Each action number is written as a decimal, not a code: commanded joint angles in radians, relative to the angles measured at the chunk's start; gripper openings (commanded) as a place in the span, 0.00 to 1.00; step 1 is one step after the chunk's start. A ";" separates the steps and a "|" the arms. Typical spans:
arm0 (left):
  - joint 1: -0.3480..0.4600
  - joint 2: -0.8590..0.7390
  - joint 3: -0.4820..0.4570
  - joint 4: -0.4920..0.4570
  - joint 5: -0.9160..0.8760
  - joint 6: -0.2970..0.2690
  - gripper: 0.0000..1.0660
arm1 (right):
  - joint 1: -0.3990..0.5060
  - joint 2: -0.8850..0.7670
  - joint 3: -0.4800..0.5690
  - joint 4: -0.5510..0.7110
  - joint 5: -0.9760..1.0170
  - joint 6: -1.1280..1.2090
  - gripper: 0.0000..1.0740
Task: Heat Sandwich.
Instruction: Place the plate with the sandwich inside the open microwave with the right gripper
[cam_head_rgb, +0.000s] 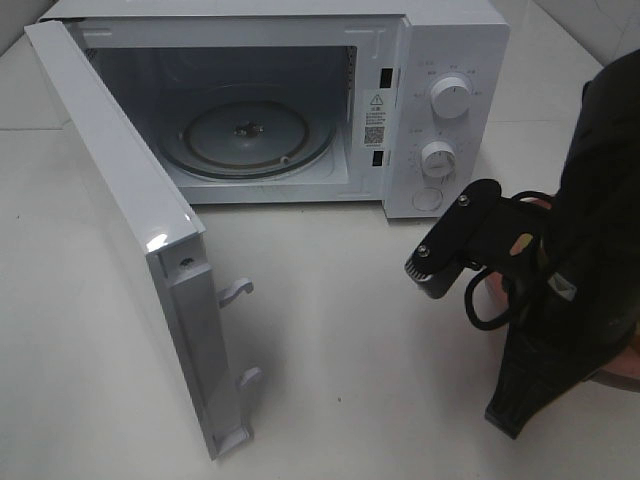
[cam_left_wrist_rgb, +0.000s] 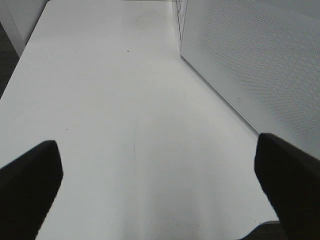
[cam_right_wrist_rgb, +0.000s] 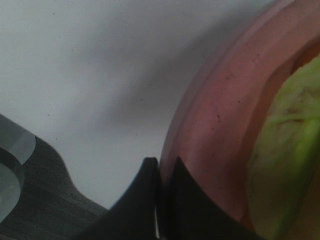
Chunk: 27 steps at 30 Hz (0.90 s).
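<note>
Most of the sandwich (cam_right_wrist_rgb: 285, 165) is hidden: only a pale green leaf is seen in the right wrist view, on the pink plate (cam_right_wrist_rgb: 215, 130). The plate is set in front of the microwave's (cam_head_rgb: 450, 40) dials and is largely covered by the right arm in the high view. The right gripper (cam_right_wrist_rgb: 159, 172) is closed, its tips at the plate's rim; whether the rim is pinched cannot be told. The left gripper (cam_left_wrist_rgb: 157, 167) is spread wide, low over the white table (cam_left_wrist_rgb: 125, 100), beside a dotted panel of the microwave. The door (cam_head_rgb: 120, 180) is swung open.
</note>
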 joint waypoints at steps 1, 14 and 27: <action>0.001 -0.017 0.001 -0.006 -0.009 -0.009 0.94 | 0.033 -0.009 0.001 -0.023 0.022 0.013 0.00; 0.001 -0.017 0.001 -0.006 -0.009 -0.009 0.94 | 0.111 -0.009 0.000 -0.033 0.011 -0.045 0.00; 0.001 -0.017 0.001 -0.006 -0.009 -0.009 0.94 | 0.116 -0.009 0.000 -0.041 -0.063 -0.221 0.00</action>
